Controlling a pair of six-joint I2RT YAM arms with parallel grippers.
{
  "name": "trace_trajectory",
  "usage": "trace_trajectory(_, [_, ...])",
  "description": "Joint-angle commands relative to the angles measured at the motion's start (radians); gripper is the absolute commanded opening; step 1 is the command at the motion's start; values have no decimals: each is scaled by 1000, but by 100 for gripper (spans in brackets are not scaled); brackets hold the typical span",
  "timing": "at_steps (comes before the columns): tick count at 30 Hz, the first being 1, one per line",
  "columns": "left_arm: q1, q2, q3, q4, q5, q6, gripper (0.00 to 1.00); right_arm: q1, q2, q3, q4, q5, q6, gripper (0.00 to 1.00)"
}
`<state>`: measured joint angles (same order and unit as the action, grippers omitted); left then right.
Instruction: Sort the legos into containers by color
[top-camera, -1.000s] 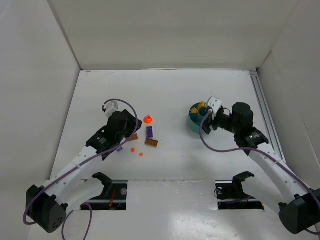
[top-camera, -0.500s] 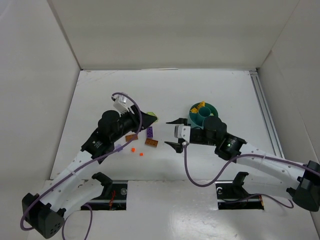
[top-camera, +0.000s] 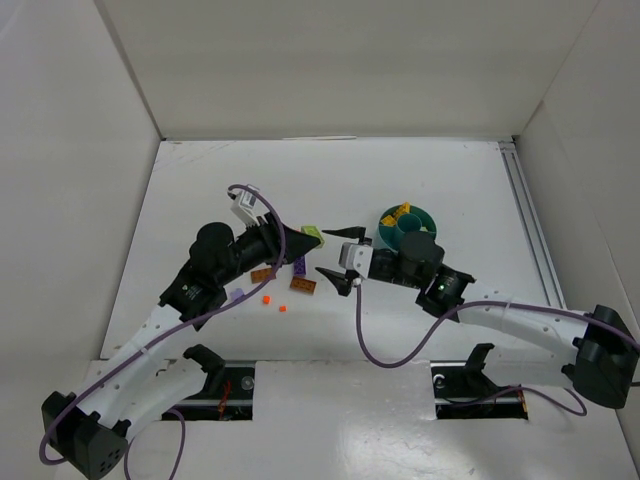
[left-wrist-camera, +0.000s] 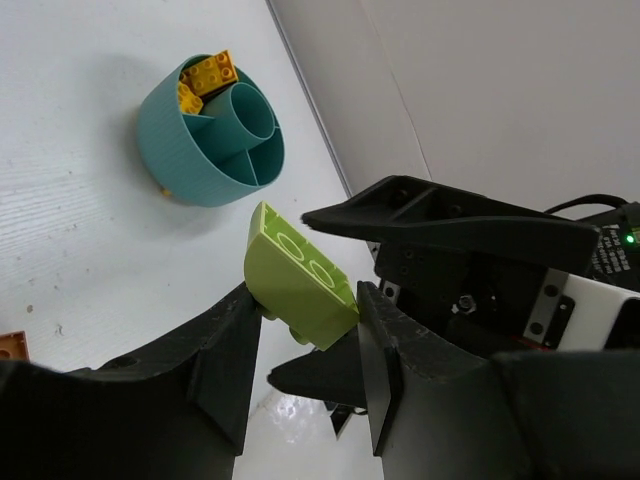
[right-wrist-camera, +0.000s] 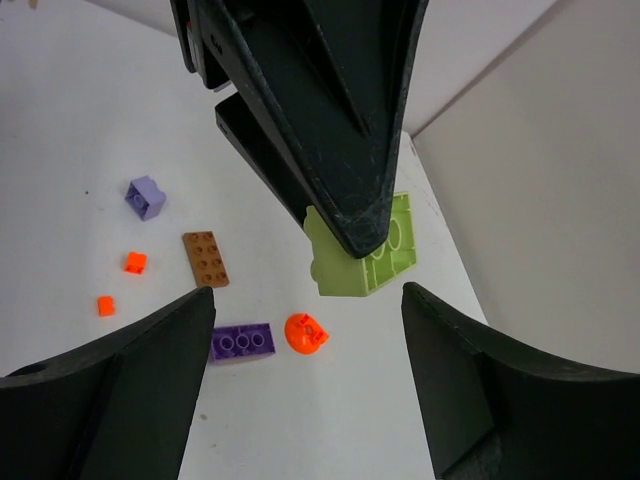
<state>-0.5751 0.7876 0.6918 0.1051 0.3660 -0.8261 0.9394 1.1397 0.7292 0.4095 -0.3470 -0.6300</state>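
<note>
Handover of one brick appears to be the step in hand. The left gripper (top-camera: 301, 239) is clamped on the lime green brick (left-wrist-camera: 300, 285) and holds it clear of the table (top-camera: 200, 180), while the right gripper (top-camera: 338, 255) faces it with its jaws spread wide and nothing between them. In the right wrist view the brick sits just ahead of the two right fingers, touching neither.

We judge two possible continuations:

1. The right gripper takes the brick. This calls for its jaws to close on the part of the brick that projects past the left fingertips, and for the left jaws to release only after that grip is firm.
2. The left arm carries the brick on to the teal tub (left-wrist-camera: 195, 165) itself.

Either way, the brick belongs in a wedge other than the one holding the yellow bricks (left-wrist-camera: 205, 78). The other wedges that we can see hold nothing.

The brick is a pale lime block with ring-shaped sockets on the face turned toward the left wrist camera. It is gripped on two opposite sides and tilted. It is about as big as the fingertips, so enough surface is free for a second grip.

Unsorted on the table, well apart from the tub: a purple brick (right-wrist-camera: 243, 342), two brown bricks (right-wrist-camera: 205, 258), a lilac brick (right-wrist-camera: 146, 196), a round orange piece (right-wrist-camera: 305, 332) and two tiny orange pieces (right-wrist-camera: 134, 262).
</note>
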Motion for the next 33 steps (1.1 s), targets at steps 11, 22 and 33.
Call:
trace_trajectory(11, [-3,-22,-17,74,57,16,36,27,0,64,69,92,-42,76])
trace_trajectory(22, [-3,-22,-17,65,76,25,36,36,18,93,69,83,-51,63])
trace_trajectory(33, [-3,-33,-17,84,103,25,36,36,48,102,80,65,-51,39])
